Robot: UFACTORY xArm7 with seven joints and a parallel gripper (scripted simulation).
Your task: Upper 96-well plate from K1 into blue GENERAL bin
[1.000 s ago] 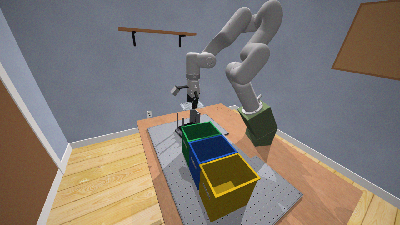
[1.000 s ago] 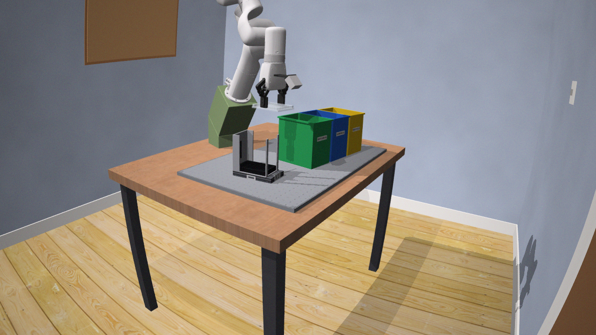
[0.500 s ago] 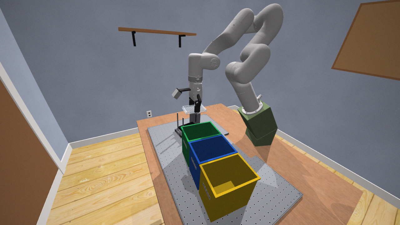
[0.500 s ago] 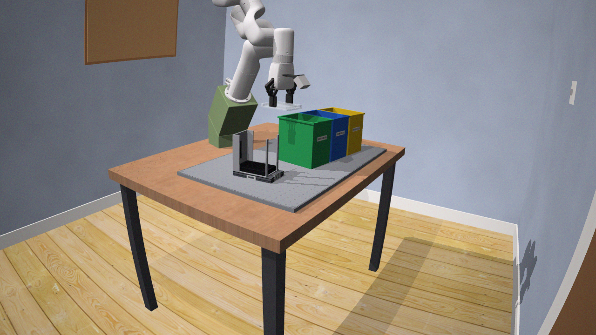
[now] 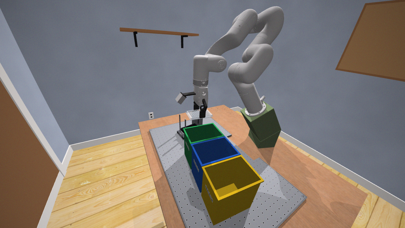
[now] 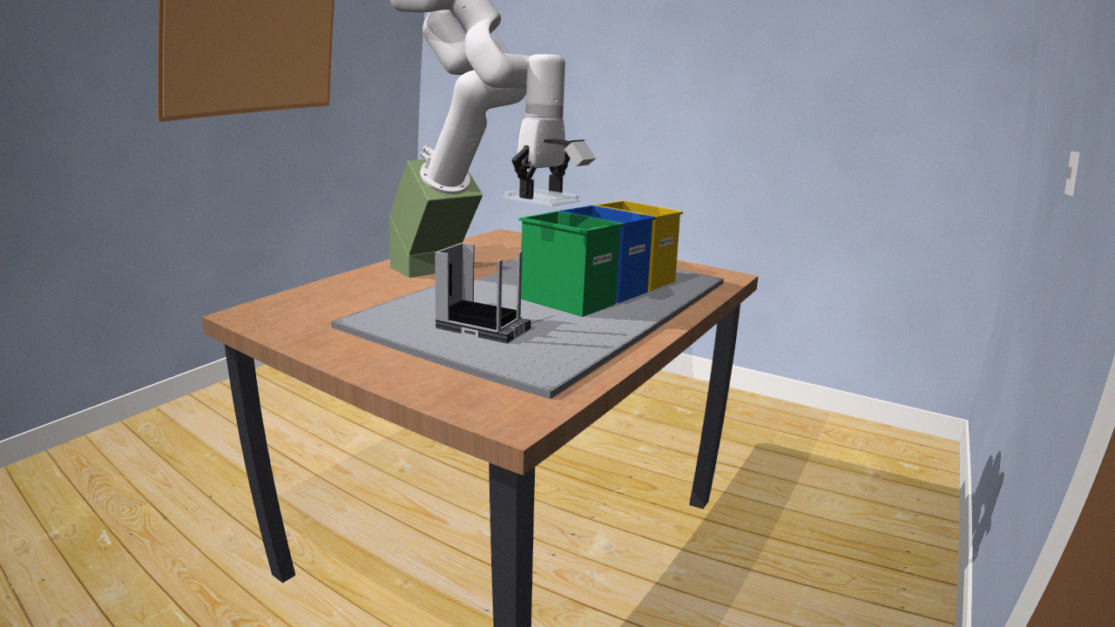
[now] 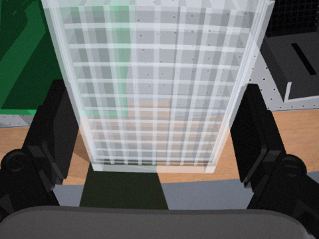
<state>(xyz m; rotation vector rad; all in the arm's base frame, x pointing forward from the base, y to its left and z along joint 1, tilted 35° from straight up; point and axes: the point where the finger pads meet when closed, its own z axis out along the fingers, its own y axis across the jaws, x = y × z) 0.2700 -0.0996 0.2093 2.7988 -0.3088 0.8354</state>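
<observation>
My gripper [image 7: 155, 101] is clamped on the clear 96-well plate [image 7: 155, 71], held level just short of the green bin. The blue bin [image 5: 215, 151] stands upright between green and yellow. Rack K1 [image 6: 453, 284] carries the dark lower plate [image 6: 479, 313].
</observation>
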